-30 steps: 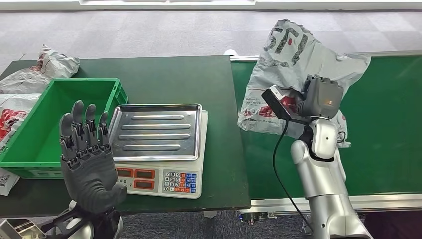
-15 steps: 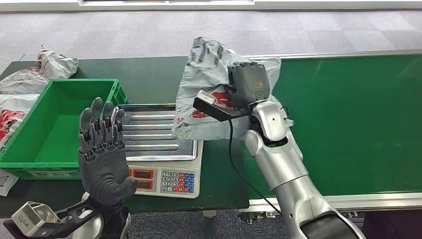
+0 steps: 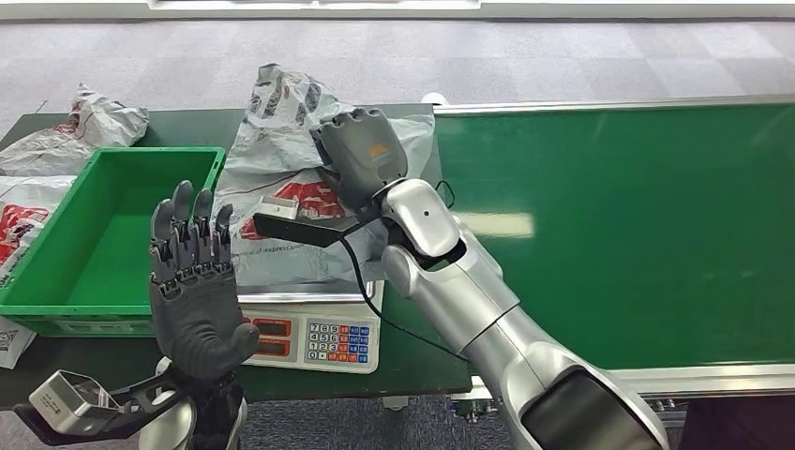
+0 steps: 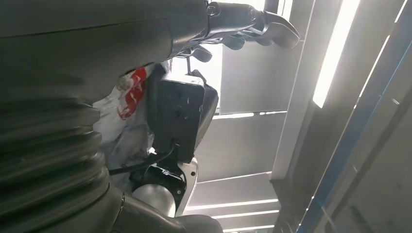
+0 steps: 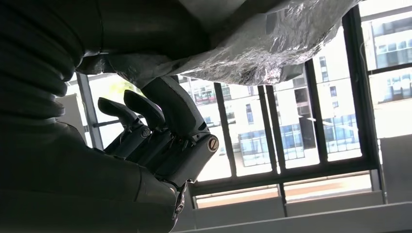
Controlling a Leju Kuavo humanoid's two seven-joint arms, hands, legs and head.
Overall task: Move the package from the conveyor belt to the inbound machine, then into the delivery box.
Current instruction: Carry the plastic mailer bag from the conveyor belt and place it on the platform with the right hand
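Both my hands are up: my right hand (image 3: pixel 361 155) grips the grey package (image 3: pixel 281 202), holding it over the scale's steel tray (image 3: pixel 309 296), while my left hand (image 3: pixel 192 300) stands empty, fingers spread, beside the green crate (image 3: pixel 89 234).

Bright even overhead light, glare patch on the conveyor belt (image 3: pixel 495 225), wrist views backlit and dim

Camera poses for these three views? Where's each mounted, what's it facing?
Head: high on the body, looking down at the scale, bin and belt; shows both arms, left robot hand raised, right robot hand holding the bag.
Left wrist: behind the left robot hand, facing up at the ceiling.
Right wrist: behind the right robot hand, facing windows.
Shared: the bag appears in all three.
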